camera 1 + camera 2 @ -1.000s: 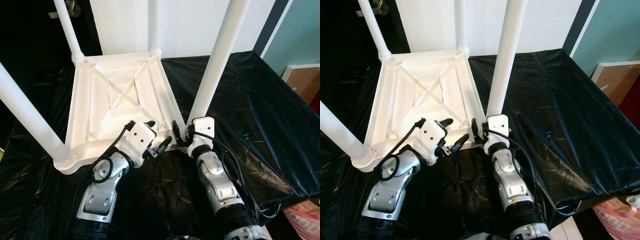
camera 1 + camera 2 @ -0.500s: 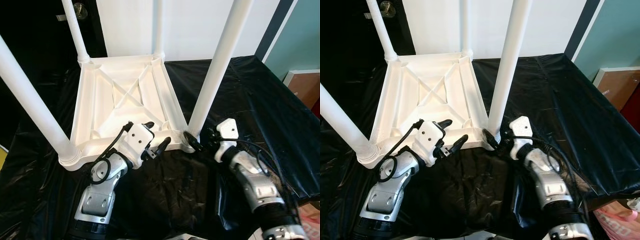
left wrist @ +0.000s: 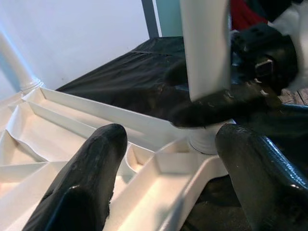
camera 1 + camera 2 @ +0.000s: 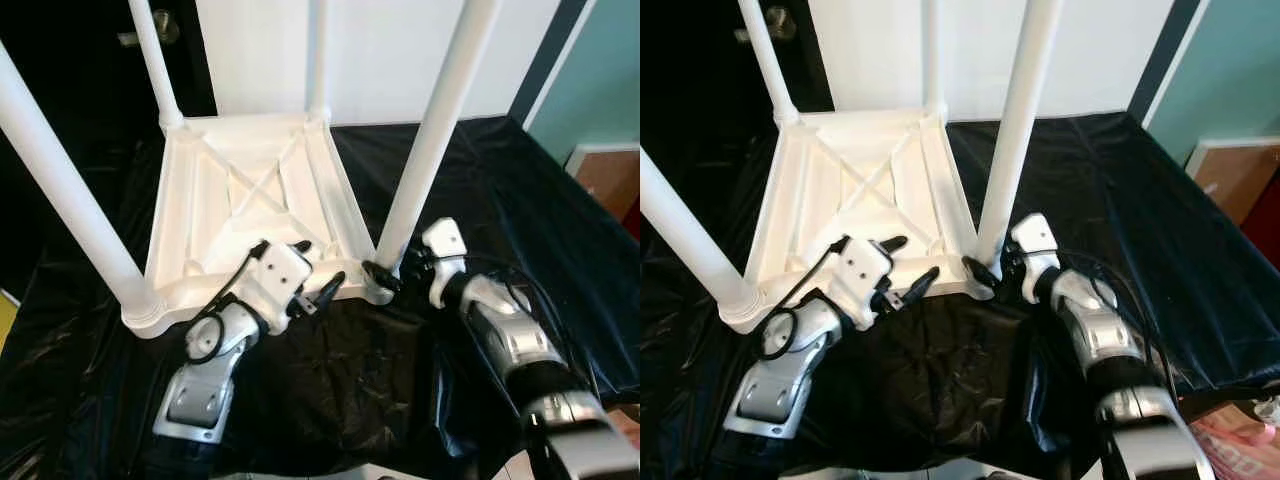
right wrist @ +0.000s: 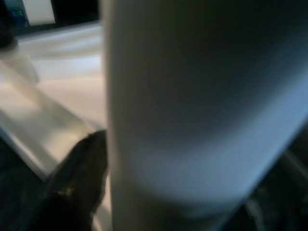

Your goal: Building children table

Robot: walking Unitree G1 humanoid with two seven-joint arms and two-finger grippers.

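Note:
A white plastic children's table [image 4: 240,200] lies upside down on a black sheet, its legs pointing up. My left gripper [image 4: 318,265] hovers open over the table's near rim, and in the left wrist view its two black fingers [image 3: 96,163] straddle the rim's ribbed inside. My right gripper [image 4: 385,272] reaches in from the right and is shut on the base of the near right leg [image 4: 430,150]. One of its black fingers [image 3: 211,108] crosses the front of that leg. In the right wrist view the leg [image 5: 192,106] is very close and blurred.
The black sheet [image 4: 500,180] covers the whole work surface and hangs over its edges. The near left leg [image 4: 70,200] rises beside my left arm. A brown box [image 4: 610,170] stands by the teal wall at right, and a dark door with a knob [image 4: 165,25] at back left.
My right arm swung from in front of the near right leg to its right side, and its fingers now wrap the leg's base. The left gripper stayed put. The camera shifted slightly.

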